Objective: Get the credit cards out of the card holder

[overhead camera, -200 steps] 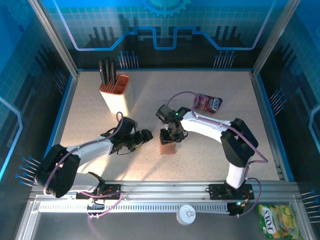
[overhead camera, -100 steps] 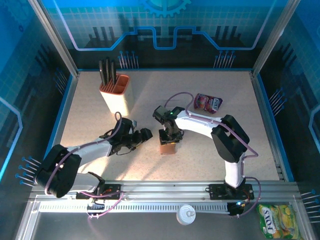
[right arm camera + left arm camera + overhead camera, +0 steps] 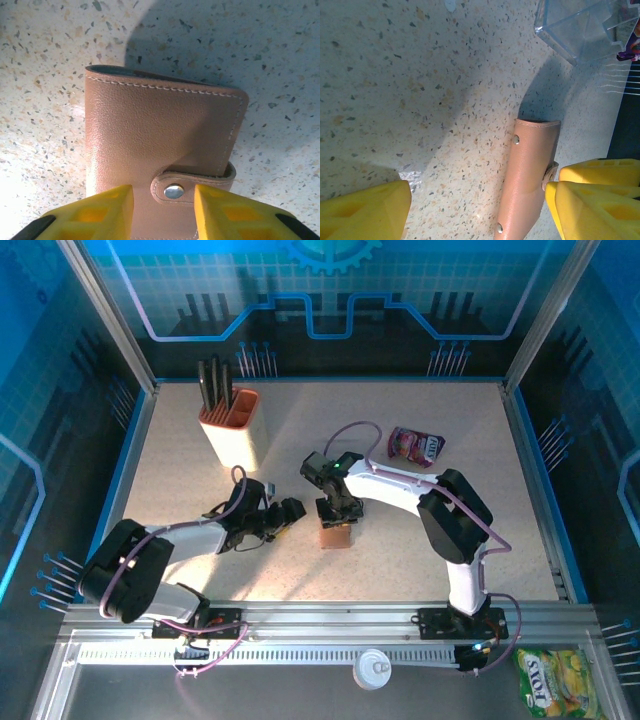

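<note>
The card holder (image 3: 336, 536) lies shut on the table, a brown leather wallet (image 3: 160, 130) with its snap strap (image 3: 174, 191) fastened. No credit cards show; the closed leather hides whatever is inside. My right gripper (image 3: 164, 202) hangs open just above the wallet's far end, its yellow fingers (image 3: 95, 215) on either side of the strap. My left gripper (image 3: 480, 200) is open wide low over the table. The wallet (image 3: 530, 180) lies between its fingers, with the strap edge close against the right finger (image 3: 595, 195). In the top view the left gripper (image 3: 285, 515) is left of the wallet and the right gripper (image 3: 337, 510) is behind it.
An orange-and-cream knife block (image 3: 230, 425) stands at the back left. A purple-pink snack pouch (image 3: 416, 445) lies at the back right. A clear plastic case (image 3: 585, 25) sits beyond the wallet. A white lid (image 3: 375, 668) and a yellow sweets bag (image 3: 555, 680) lie off the table in front.
The right arm's elbow has swung left and its gripper has edged slightly left over the wallet. The left arm has shifted a little; its gripper stays beside the wallet.
</note>
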